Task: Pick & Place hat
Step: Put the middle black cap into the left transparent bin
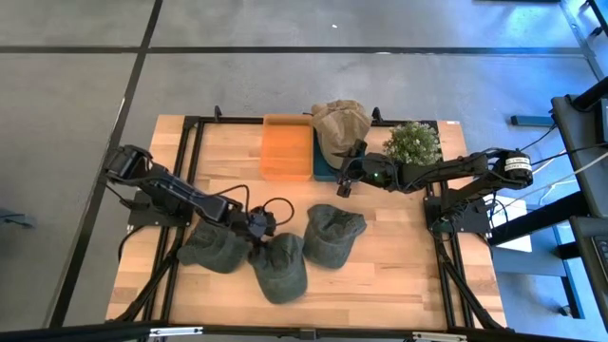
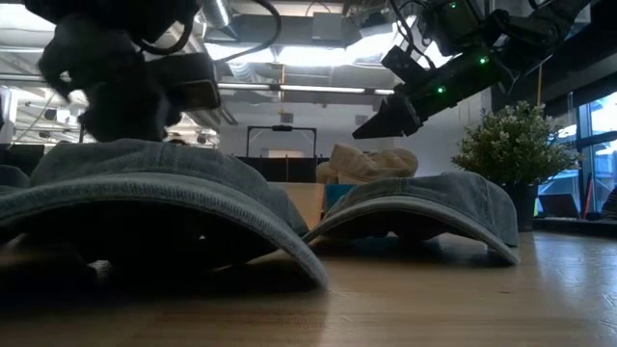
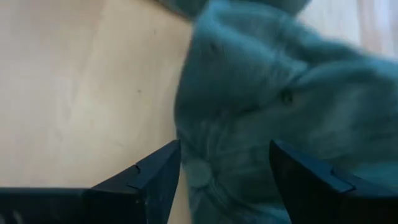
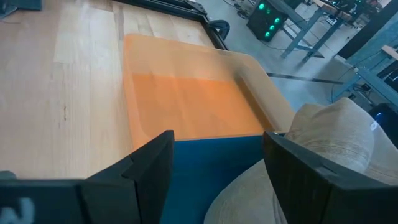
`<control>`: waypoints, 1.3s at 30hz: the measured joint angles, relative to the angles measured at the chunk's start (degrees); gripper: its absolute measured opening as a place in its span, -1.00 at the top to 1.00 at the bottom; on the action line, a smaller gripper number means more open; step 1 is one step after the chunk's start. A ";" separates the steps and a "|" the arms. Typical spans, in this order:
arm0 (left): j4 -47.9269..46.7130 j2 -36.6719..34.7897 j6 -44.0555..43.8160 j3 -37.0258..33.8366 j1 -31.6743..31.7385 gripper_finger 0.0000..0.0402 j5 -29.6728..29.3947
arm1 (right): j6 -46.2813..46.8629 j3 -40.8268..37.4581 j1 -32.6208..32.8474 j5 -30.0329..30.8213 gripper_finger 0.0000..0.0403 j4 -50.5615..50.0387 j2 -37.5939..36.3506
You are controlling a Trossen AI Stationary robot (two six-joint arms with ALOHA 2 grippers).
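Surface: wooden table (image 1: 399,275) on a grey floor, black frame rails along its sides.
Left gripper (image 1: 258,224): low over the near side, fingers part open, holding nothing; in its wrist view the two fingers straddle the crown of a grey-green hat (image 3: 273,118).
Hats: three grey-green ones lie on the wood, the left hat (image 1: 214,247), the middle hat (image 1: 281,266) and the right hat (image 1: 332,234), the first two touching.
Bins: orange bin (image 1: 287,147) empty, blue bin (image 1: 326,169) beside it, a tan hat (image 1: 340,119) piled in the blue one.
Right gripper (image 1: 348,179): above the blue bin's near edge, fingers apart, empty.
Plant (image 1: 414,142): at the far right.
Risk: closing here may pinch loose cloth only, so the hat slips or drags its neighbour along.
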 joint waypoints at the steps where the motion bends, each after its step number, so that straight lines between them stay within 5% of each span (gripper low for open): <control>1: -0.04 0.56 0.00 0.00 -0.42 -0.20 -0.09 | -0.02 0.00 0.00 0.00 -0.21 -0.01 0.00; 21: -0.65 6.45 -3.93 0.17 -3.09 -0.13 -8.39 | 1.20 0.00 0.00 0.00 -0.21 -0.40 0.00; 36: -1.49 6.12 -1.47 0.70 -2.58 0.73 -8.53 | 1.14 0.00 0.00 0.00 -0.21 -0.43 0.00; 39: -2.27 5.04 1.44 1.38 -1.96 0.76 -7.34 | 1.11 0.00 0.00 0.00 -0.21 -0.43 0.00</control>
